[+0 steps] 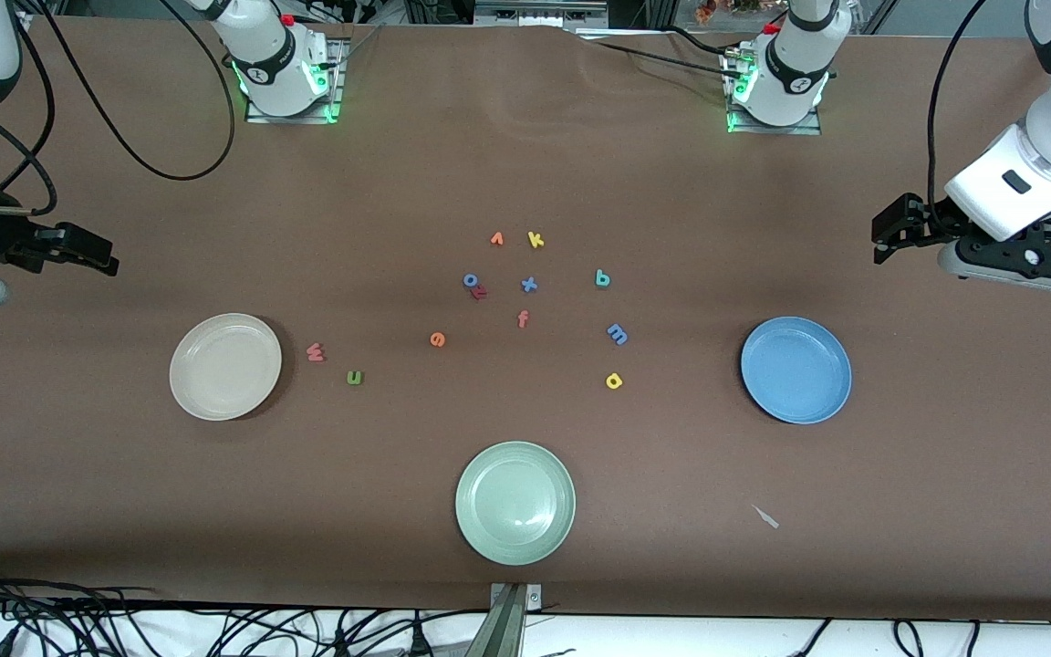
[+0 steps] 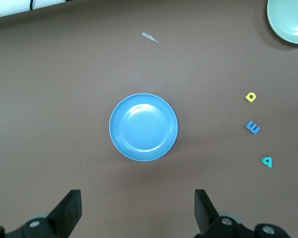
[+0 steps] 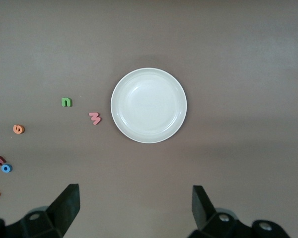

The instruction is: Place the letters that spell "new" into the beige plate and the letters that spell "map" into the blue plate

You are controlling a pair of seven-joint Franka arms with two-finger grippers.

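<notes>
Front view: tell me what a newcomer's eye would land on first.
Three round plates stand out on the brown table: the beige plate toward the right arm's end, the blue plate toward the left arm's end, and a pale green plate nearest the camera. Between them lies a scatter of tiny coloured foam letters. The left gripper and right gripper hang open, empty.
</notes>
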